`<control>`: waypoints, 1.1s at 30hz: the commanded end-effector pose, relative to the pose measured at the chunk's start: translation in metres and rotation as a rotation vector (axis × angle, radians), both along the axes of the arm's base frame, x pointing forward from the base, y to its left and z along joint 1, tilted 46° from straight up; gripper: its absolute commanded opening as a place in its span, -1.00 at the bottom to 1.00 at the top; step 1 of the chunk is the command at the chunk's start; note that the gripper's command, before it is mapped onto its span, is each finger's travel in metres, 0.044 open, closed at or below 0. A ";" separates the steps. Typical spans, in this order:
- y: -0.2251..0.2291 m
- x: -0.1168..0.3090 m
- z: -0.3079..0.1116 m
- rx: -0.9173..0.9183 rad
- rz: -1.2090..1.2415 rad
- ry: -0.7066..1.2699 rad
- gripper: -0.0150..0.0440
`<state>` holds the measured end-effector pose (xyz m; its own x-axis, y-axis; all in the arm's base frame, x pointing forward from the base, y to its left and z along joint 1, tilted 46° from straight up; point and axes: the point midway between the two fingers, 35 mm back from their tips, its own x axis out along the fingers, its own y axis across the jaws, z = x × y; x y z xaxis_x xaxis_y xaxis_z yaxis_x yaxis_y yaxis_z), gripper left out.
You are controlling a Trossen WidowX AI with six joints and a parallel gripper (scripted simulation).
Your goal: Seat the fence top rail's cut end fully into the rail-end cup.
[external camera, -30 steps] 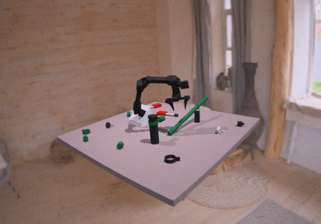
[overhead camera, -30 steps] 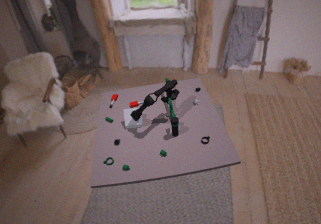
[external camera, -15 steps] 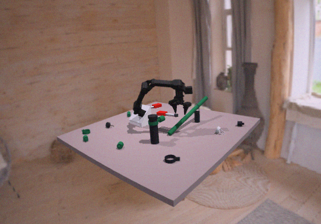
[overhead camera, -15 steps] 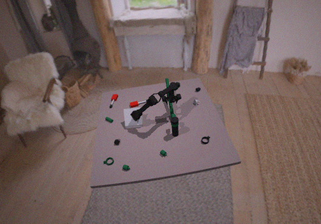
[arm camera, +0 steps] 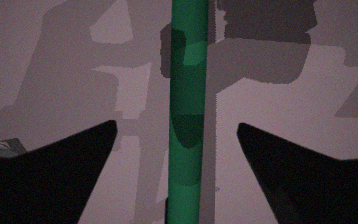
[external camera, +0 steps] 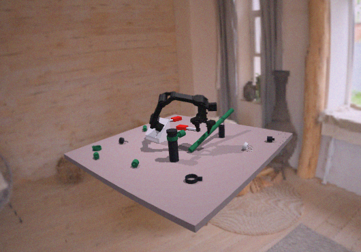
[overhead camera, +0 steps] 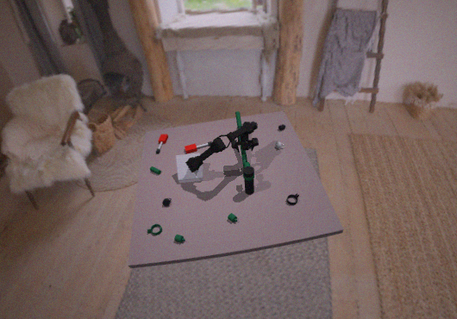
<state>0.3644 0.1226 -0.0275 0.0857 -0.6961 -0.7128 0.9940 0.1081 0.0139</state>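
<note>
The green top rail [overhead camera: 239, 121] [external camera: 223, 118] [arm camera: 190, 90] slants from a high far end down to a cut end near the table, below and apart from the green rail-end cup [external camera: 182, 133]. The cup hangs on the green brace band [external camera: 171, 138], high on the black big post [overhead camera: 249, 186] [external camera: 173, 153] just under its cap. The rail crosses the top of the short black post [external camera: 221, 131]; its loop cap is hard to make out. My gripper [arm camera: 178, 127] [external camera: 203, 131] is open, one finger on each side of the rail with a gap to both in the wrist view.
A black band [overhead camera: 292, 199] [external camera: 191, 178] and a green cup-shaped fitting [overhead camera: 232, 218] [external camera: 135, 163] lie near the big post. A silver fitting [overhead camera: 279, 146] [external camera: 246, 146] lies beyond the rail. A red-handled tool [overhead camera: 190, 148] [external camera: 182, 127] lies beside the arm's white base [overhead camera: 182, 173].
</note>
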 end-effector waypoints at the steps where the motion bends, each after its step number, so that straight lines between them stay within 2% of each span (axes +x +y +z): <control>1: -0.010 0.000 -0.009 -0.006 0.002 0.003 1.00; 33: -0.041 0.005 -0.040 -0.007 0.002 0.003 1.00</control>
<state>0.3697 0.0875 -0.0631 0.0860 -0.6970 -0.7119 0.9940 0.1080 0.0142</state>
